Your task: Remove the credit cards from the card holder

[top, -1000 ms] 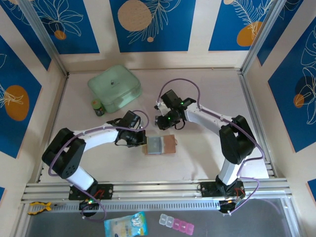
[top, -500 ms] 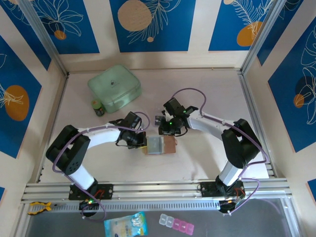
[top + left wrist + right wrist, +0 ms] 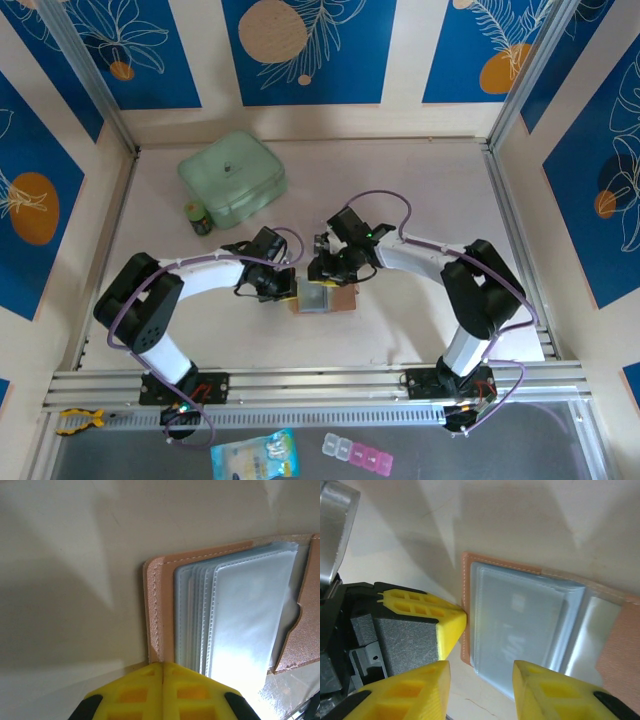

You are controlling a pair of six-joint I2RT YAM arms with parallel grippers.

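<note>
The tan-pink card holder [image 3: 344,296] lies open on the table between the arms, its stack of pale clear-grey sleeves [image 3: 245,610] uppermost. No dark blue credit cards can be made out in the sleeves. My left gripper [image 3: 292,287] is shut, its yellow tips [image 3: 162,665] pressed against the leather left edge [image 3: 159,605] of the card holder. My right gripper [image 3: 322,272] hovers open over the near-left corner of the sleeves [image 3: 520,625], one finger [image 3: 427,682] off the card holder [image 3: 465,605] beside the left gripper, the other [image 3: 540,682] over the sleeves.
A large mint-green case [image 3: 232,178] sits at the back left with a small dark jar [image 3: 200,218] beside it. Below the table's front rail lie a blue packet [image 3: 255,455], a pill box [image 3: 358,455] and a yellow tool [image 3: 78,420].
My right gripper has swung forward and left from behind the card holder and come down over its sleeves. The left gripper and the card holder have stayed in place.
</note>
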